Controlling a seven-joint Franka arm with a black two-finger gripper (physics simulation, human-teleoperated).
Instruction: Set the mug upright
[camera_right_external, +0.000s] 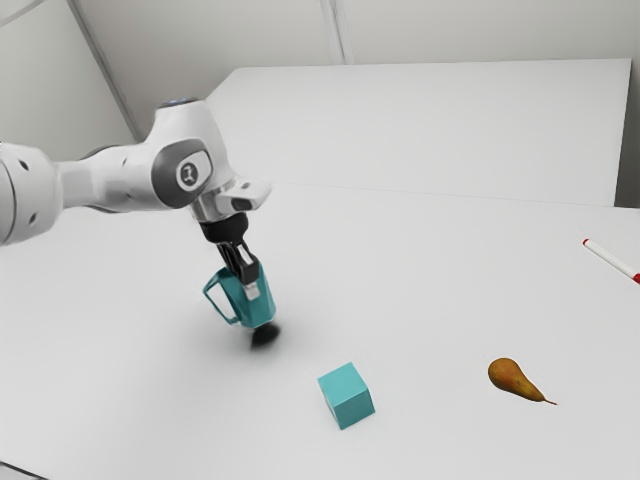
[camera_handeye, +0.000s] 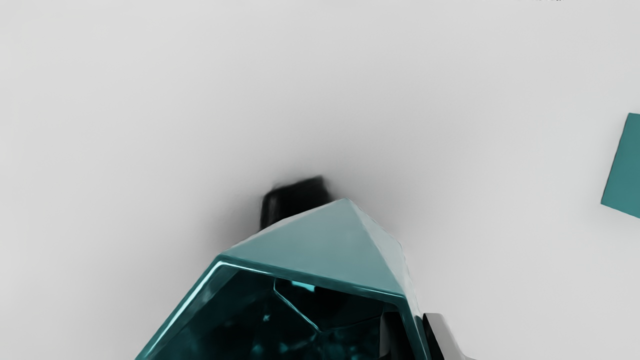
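The teal faceted mug (camera_right_external: 257, 306) hangs from the gripper (camera_right_external: 248, 281) in the exterior view, mouth upward and leaning a little, its handle toward the exterior view's left. A dark shadow lies by its base; whether the base touches the table cannot be told. In the wrist view the mug (camera_handeye: 320, 247) shows its open mouth toward my hand. The gripper (camera_handeye: 416, 334) is shut on the mug's wall, one finger inside the rim and the other outside.
A teal cube (camera_right_external: 346, 394) rests on the white table (camera_right_external: 420, 270) near the mug. Farther toward the exterior view's right are a brown pear (camera_right_external: 512, 378) and a white marker with red ends (camera_right_external: 610, 257).
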